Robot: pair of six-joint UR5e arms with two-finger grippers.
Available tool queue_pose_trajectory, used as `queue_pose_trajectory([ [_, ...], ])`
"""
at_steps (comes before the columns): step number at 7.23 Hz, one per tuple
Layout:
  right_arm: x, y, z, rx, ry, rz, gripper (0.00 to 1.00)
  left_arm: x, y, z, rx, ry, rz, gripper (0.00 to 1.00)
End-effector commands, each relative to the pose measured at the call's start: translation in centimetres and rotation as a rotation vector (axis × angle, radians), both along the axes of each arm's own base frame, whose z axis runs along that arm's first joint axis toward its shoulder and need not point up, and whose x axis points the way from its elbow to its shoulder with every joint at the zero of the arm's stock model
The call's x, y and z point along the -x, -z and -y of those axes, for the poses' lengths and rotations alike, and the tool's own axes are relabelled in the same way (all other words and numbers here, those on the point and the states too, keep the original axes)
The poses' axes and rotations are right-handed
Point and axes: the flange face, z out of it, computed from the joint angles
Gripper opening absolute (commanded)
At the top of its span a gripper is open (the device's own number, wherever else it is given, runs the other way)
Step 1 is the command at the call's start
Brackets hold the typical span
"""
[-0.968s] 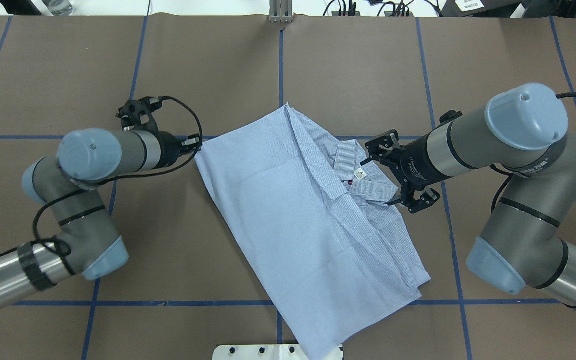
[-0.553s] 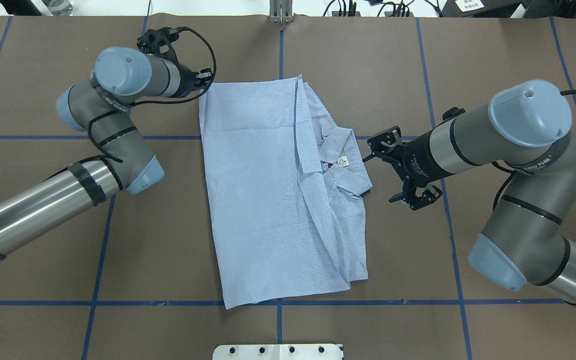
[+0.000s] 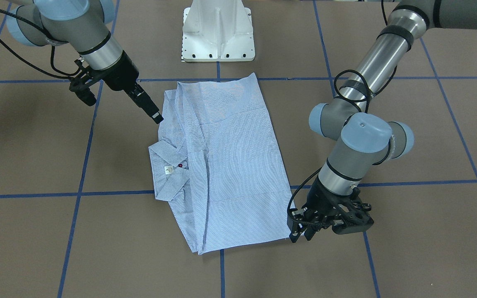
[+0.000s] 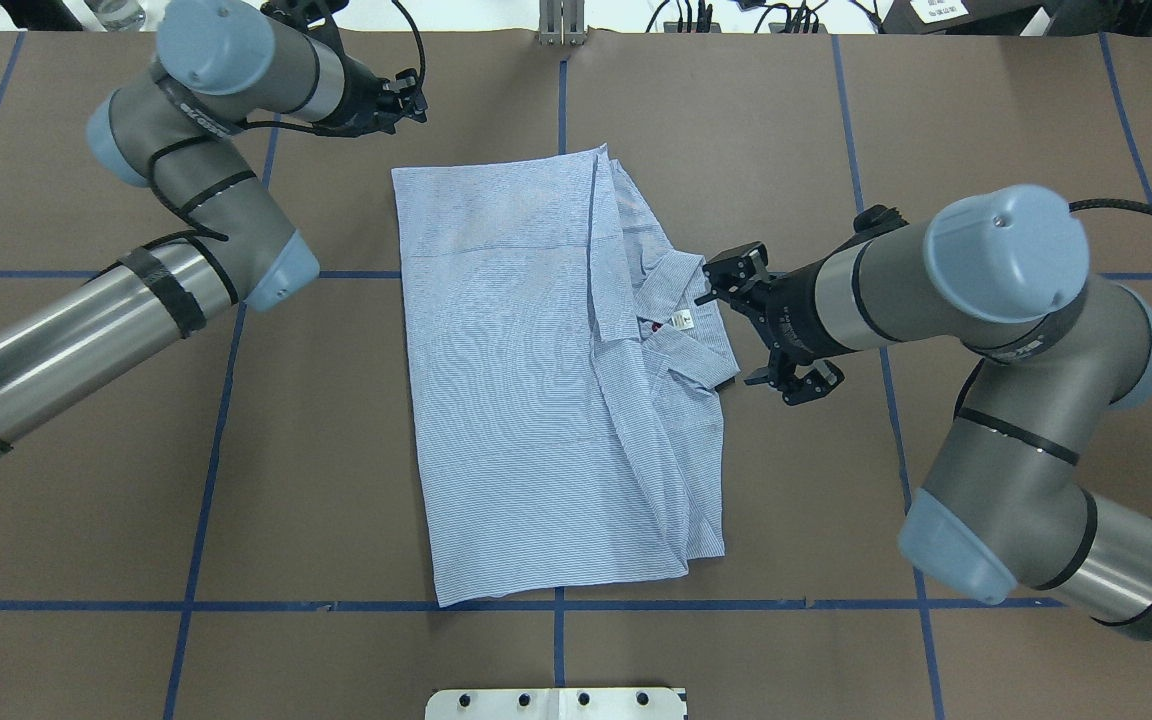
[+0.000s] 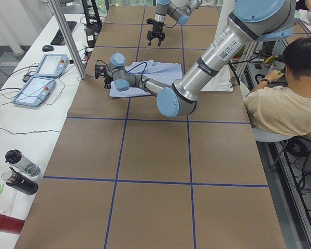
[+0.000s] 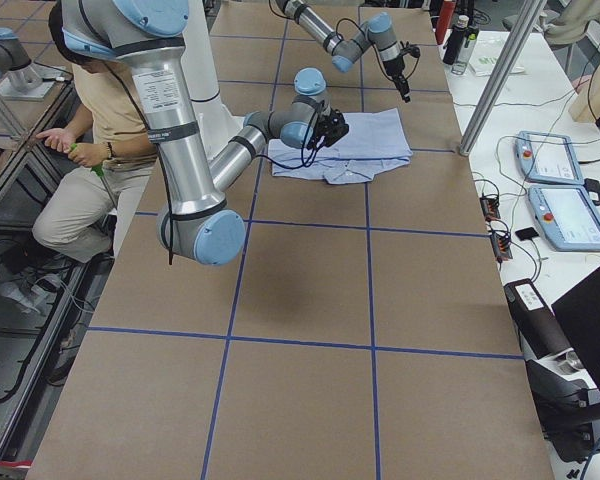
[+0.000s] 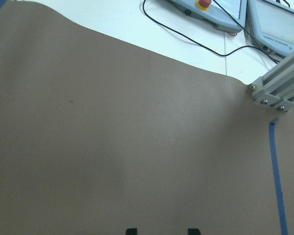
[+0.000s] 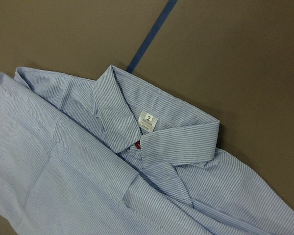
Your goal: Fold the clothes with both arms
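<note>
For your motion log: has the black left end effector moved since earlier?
Yes: the black left end effector moved toward the brown table's far edge.

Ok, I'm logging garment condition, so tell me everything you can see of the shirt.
The shirt is light blue, finely white-striped woven cloth, lying folded into a rough rectangle on the brown table cover. Its collar faces up on the robot's right side, showing a white neck label and a red button. Mild creases. The left gripper and right gripper are open, neither holding it.
</note>
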Motion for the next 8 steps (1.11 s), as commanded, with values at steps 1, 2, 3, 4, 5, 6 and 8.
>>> queue_pose_trajectory([
  [1, 6.8, 3.7, -3.6, -0.119, 0.076, -0.136, 1.00, 8.0, -1.3, -6.2, -0.032, -0.098, -0.085, 0.50],
  [2, 9.5, 4.5, -5.9, -0.269, 0.178, -0.236, 1.00, 11.2, -1.6, -9.5, -0.046, -0.140, -0.121, 0.51],
  [3, 11.3, 3.5, -7.4, -0.376, 0.278, -0.287, 1.00, 13.3, -3.0, -12.6, -0.050, -0.147, -0.125, 0.51],
  [4, 13.3, 2.2, -7.9, -0.496, 0.409, -0.374, 1.00, 14.2, -3.0, -13.9, -0.057, -0.147, -0.130, 0.51],
  [5, 14.1, 1.1, -8.6, -0.603, 0.530, -0.457, 1.00, 14.3, -3.1, -14.1, -0.057, -0.148, -0.130, 0.52],
  [6, 14.9, 0.0, -9.6, -0.681, 0.624, -0.533, 1.00, 14.4, -3.6, -14.2, -0.050, -0.146, -0.126, 0.52],
  [8, 15.6, -1.1, -10.7, -0.751, 0.733, -0.610, 1.00, 14.3, -3.8, -14.4, -0.045, -0.150, -0.125, 0.52],
])
